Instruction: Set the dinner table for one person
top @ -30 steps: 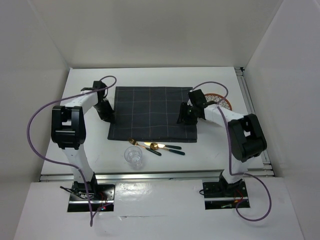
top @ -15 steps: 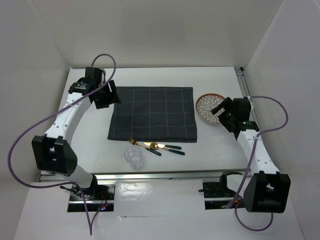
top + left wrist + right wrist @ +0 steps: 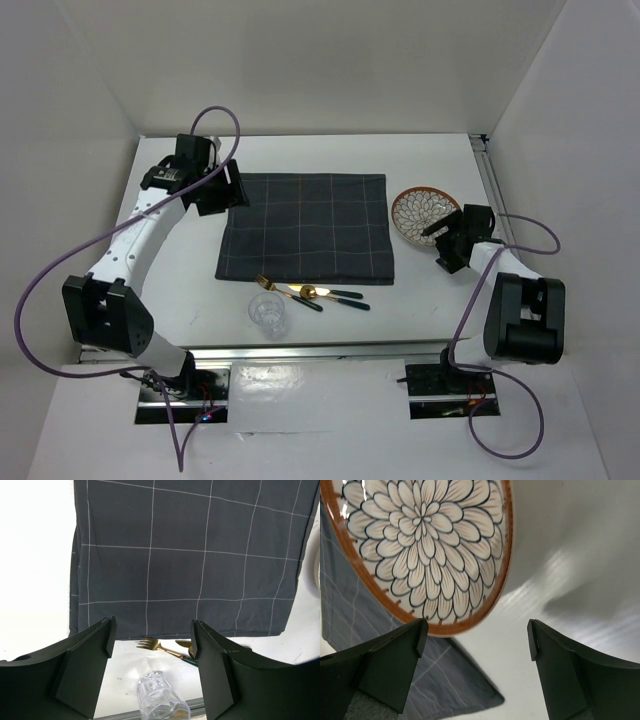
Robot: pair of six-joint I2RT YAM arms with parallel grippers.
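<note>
The white dinner table carries a dark grey checked placemat lying flat at its middle. My left gripper hovers open over the mat's back left corner, holding nothing. In the left wrist view, the left gripper frames the placemat, a gold fork and a clear glass. A floral plate with an orange rim sits right of the mat. My right gripper stands open at the plate's near right side. The right gripper holds nothing below the plate.
A gold fork, a spoon and a knife with dark handles lie in front of the mat. The glass stands near the front edge. White walls close in the back and sides. A rail runs along the table's right edge.
Both grippers let go of the placemat's side edges and opened. The left arm rose to the mat's back left corner. The right arm swung out right to beside the plate.
</note>
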